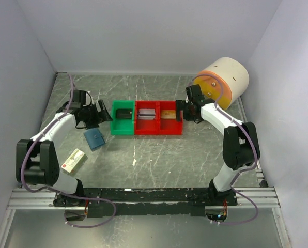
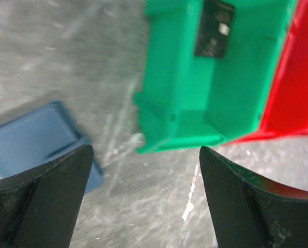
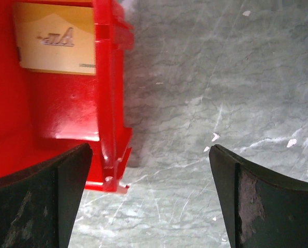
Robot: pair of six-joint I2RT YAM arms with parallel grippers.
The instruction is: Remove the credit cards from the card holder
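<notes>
Marbled grey bench [image 1: 159, 160]: your left pincer [image 2: 143, 155] gapes empty between slate-blue folding card holder [image 2: 35, 150] and green plastic bin [image 2: 195, 103]; right pincer [image 3: 150, 152], apart, hangs over outer edge of red plastic bin [image 3: 110, 103].

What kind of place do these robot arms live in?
Probably a robot testing booth: white walls box in a scratched grey table, the left arm and right arm are bolted to a metal rail, and a green bin and red bins sit in a row.
</notes>
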